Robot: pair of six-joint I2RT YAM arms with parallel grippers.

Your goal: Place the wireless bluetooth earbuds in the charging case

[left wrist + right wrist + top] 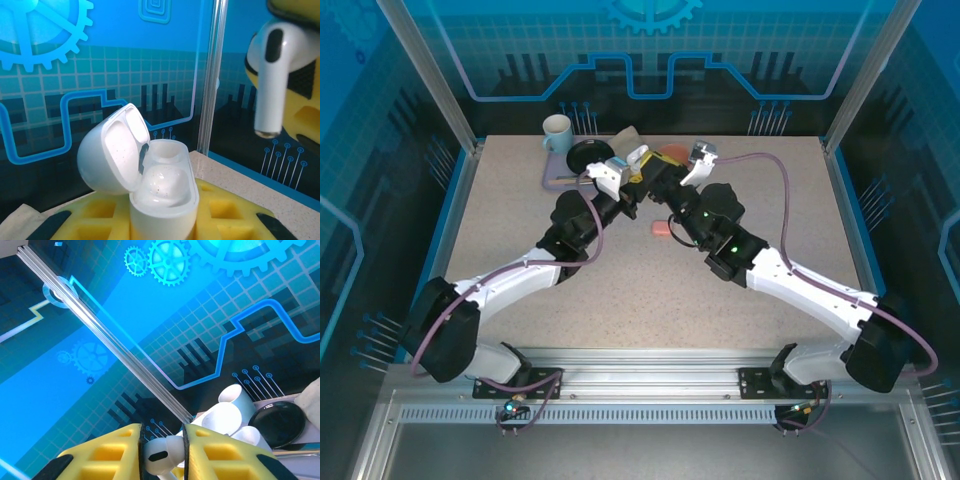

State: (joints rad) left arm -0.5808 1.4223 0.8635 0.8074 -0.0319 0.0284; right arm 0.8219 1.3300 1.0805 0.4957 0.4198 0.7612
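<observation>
Salmon-pink object (661,228) lies on the desk (500,220), just near of the two grippers. Left gripper (162,220) is clamped on the upright white charging case (162,190), lid (117,155) open; right gripper (162,452) pinches a white earbud (270,75), stem down, above and right of the case. Mug (557,131) stands at the far edge.

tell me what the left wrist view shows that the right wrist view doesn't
Left wrist: the inside of the charging case, its lid hinged open to the left, gripped between the left fingers. The white earbud hangs stem-down above and to the right of it.
Right wrist: the right fingers clamped on the earbud's head, with a pale mug and a black dish behind.
Both: the white earbud. The rounded white shapes behind it in the right wrist view look like the case, but I can't be sure.
</observation>
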